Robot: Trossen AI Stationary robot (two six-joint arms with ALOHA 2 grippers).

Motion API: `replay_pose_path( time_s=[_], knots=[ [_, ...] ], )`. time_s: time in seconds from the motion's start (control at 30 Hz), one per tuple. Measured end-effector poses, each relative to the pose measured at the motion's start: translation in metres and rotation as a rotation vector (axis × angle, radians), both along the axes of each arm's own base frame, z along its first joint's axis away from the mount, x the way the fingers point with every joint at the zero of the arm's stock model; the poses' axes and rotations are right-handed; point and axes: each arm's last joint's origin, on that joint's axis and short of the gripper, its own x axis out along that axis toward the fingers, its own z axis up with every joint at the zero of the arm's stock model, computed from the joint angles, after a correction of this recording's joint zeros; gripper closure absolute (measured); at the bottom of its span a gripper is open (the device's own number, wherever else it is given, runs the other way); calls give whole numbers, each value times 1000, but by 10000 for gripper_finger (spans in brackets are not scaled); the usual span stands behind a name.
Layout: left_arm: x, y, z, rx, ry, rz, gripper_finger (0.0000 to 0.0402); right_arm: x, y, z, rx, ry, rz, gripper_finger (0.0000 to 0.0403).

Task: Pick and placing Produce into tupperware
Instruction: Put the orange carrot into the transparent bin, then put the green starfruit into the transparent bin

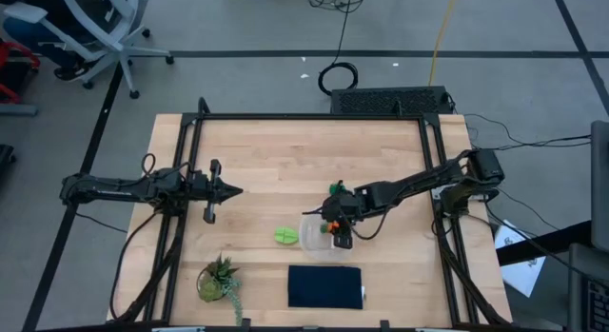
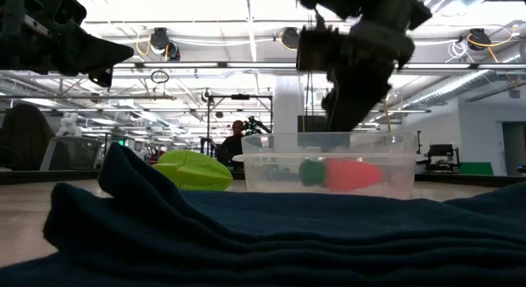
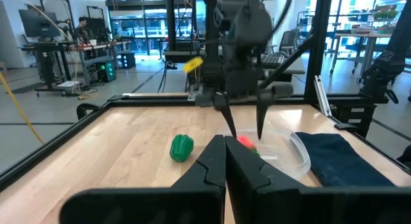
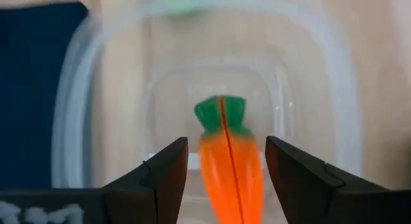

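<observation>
— Jaws of right gripper (image 4: 225, 169) spread, straddling carrot (image 4: 228, 160) lying inside tupperware (image 4: 321, 70). Left gripper (image 1: 231, 190) pinched together, parked well apart.

— Probably light, rigid, slick plastic. Best pinched across the orange middle.

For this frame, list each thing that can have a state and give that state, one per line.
carrot: lying inside the tupperware, released, between open fingers.
tupperware: upright, no lid, holding the carrot.
light green leafy piece: on the table beside the tupperware, outside it.
right gripper: open, just above the tupperware.
left gripper: shut, empty, waiting at the table's left.
navy cloth: lying flat beside the tupperware.
</observation>
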Motion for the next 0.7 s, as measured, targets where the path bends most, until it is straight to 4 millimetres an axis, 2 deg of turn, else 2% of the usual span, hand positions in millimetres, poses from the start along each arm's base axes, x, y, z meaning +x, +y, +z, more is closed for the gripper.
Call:
replay_pose_path(
  time_s=[0.13,0.23,0.33,0.5,0.7],
  knots=[
    [0,0,0,0,0,0,401,-8,-3,25,-37,-81,-9,207],
    [0,0,0,4,-1,1,401,-15,-4,43,-49,-141,16,231],
    [0,0,0,5,-1,0,401,-22,-5,60,-62,-205,52,275],
    [0,0,0,5,-1,0,401,-31,-6,84,-78,-322,88,383],
    [0,0,0,4,-1,0,401,-43,-8,113,-88,-471,100,396]
  ],
)
